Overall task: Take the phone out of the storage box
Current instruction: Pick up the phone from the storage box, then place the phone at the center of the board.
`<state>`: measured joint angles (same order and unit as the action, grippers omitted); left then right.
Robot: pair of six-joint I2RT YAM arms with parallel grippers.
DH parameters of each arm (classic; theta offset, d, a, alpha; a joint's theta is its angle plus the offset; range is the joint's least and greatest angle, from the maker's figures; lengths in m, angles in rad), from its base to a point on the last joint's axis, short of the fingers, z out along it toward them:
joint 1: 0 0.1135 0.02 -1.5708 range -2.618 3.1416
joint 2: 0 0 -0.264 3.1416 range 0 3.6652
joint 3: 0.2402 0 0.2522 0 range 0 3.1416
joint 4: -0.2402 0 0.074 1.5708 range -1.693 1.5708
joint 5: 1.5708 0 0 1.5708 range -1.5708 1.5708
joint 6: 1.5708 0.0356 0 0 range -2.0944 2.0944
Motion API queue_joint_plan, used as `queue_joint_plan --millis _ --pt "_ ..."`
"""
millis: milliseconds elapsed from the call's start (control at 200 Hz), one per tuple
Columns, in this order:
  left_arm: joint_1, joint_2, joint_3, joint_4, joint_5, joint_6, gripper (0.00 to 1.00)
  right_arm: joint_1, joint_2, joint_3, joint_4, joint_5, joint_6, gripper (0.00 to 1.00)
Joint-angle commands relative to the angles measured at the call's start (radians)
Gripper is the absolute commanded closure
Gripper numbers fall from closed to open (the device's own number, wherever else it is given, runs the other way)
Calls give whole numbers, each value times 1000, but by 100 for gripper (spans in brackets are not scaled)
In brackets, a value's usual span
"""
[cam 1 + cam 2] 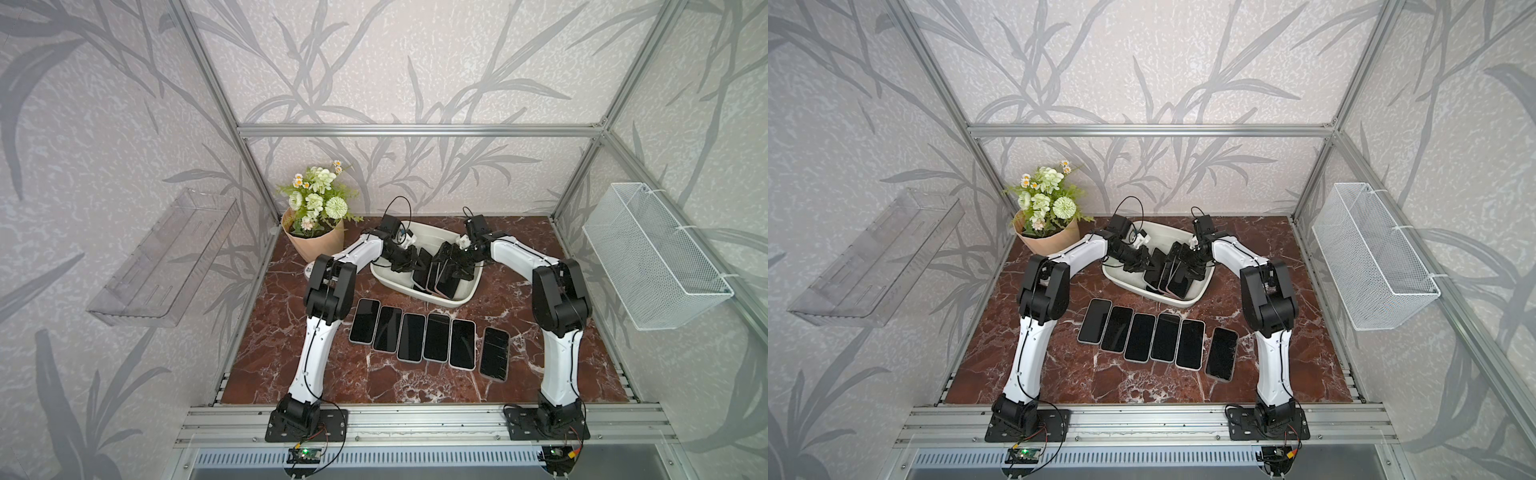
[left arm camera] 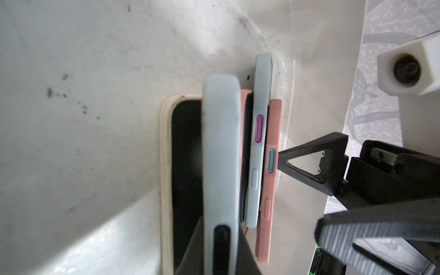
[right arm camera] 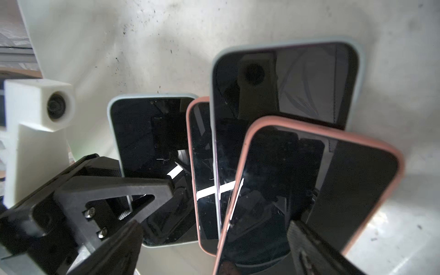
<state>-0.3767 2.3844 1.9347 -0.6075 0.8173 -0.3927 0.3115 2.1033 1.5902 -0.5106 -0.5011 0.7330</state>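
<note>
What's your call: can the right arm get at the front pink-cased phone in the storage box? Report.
Probably yes. The right end effector is open with that pink-cased phone between its fingers; nothing lies over it.

Six phones (image 1: 436,337) on the table (image 1: 266,353), perhaps five in one storage box (image 1: 430,235).

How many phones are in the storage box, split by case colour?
Light blue-cased phones: 2
Pink-cased phones: 2
Cream-cased phone: 1
Total in the storage box: 5
</note>
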Motion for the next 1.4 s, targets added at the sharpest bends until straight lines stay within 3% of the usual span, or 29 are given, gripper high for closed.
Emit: queue_joint_plan --millis 0,285,490,680,945,1130,1395 --pt "-11 -47 43 -63 -18 19 91 39 27 -76 19 26 -3 0" --pt "0 -236 92 -108 -90 24 93 39 -146 -166 95 85 -26 0" --pt "26 -405 -13 -232 -136 109 93 28 -226 -216 105 65 -39 0" --pt "35 -620 -260 -398 -320 231 93 3 -310 -282 109 39 -50 0" --pt "112 -904 -651 -435 -599 194 93 -3 -359 -356 136 -19 -63 0" --pt "166 -914 -733 -393 -621 197 94 -3 -368 -393 168 -43 -48 0" --pt "203 -785 -793 -286 -646 209 95 -3 -394 -429 176 -45 -55 0"
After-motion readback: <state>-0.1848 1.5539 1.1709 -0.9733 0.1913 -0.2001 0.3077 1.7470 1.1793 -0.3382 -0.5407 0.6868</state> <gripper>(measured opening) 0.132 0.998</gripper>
